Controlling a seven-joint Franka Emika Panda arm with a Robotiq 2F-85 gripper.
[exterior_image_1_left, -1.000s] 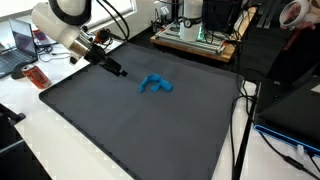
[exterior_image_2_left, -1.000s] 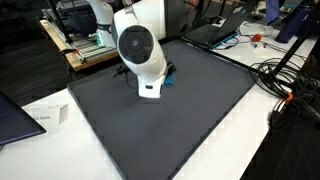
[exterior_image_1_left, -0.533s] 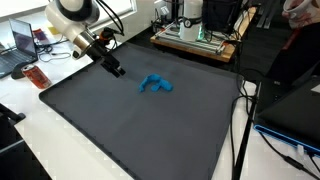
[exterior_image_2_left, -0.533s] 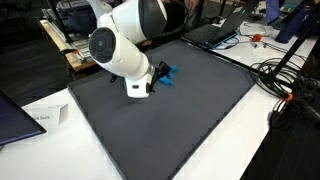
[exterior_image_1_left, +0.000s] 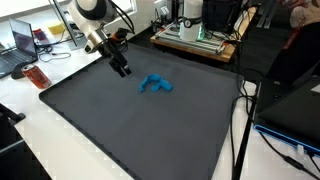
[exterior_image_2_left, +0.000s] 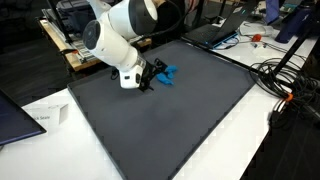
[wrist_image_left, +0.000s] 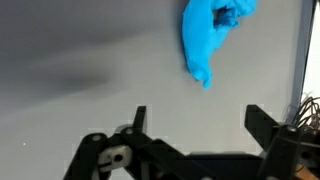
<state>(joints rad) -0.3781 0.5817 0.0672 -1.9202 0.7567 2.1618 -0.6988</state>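
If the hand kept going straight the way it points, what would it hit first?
The open hand would probably meet the dark mat, just short of the blue cloth; depth is unclear.

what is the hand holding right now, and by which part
Nothing. The hand is open and empty over the dark mat; the blue object lies apart from it, untouched.
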